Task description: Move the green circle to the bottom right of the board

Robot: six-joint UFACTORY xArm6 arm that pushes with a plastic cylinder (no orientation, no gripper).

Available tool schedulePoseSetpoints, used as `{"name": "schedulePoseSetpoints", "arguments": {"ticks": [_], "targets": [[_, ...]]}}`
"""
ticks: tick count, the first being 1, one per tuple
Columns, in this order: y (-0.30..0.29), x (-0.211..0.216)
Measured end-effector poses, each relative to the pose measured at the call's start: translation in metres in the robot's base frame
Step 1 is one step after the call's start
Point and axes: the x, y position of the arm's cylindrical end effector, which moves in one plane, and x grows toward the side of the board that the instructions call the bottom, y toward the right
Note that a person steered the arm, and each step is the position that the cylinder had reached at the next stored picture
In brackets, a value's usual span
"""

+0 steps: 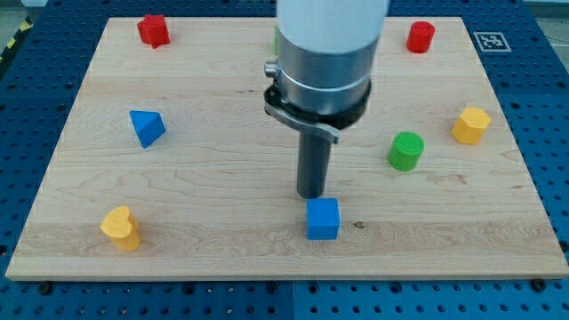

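Observation:
The green circle, a short round cylinder, stands on the wooden board right of the middle. My tip rests on the board near the middle, about a hundred pixels to the view's left of the green circle and slightly lower. It is apart from the circle. A blue cube sits just below my tip, close to it or touching.
A red block is at top left and a red cylinder at top right. A blue triangle is at left. A yellow heart is at bottom left. A yellow hexagon is at right. A green sliver shows behind the arm.

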Motion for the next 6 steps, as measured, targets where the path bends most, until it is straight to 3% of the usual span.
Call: {"name": "schedulePoseSetpoints", "arguments": {"ticks": [2,3,5,6], "targets": [[0.034,-0.081],[0.092,-0.081],[0.201,-0.018],[0.206,-0.018]]}}
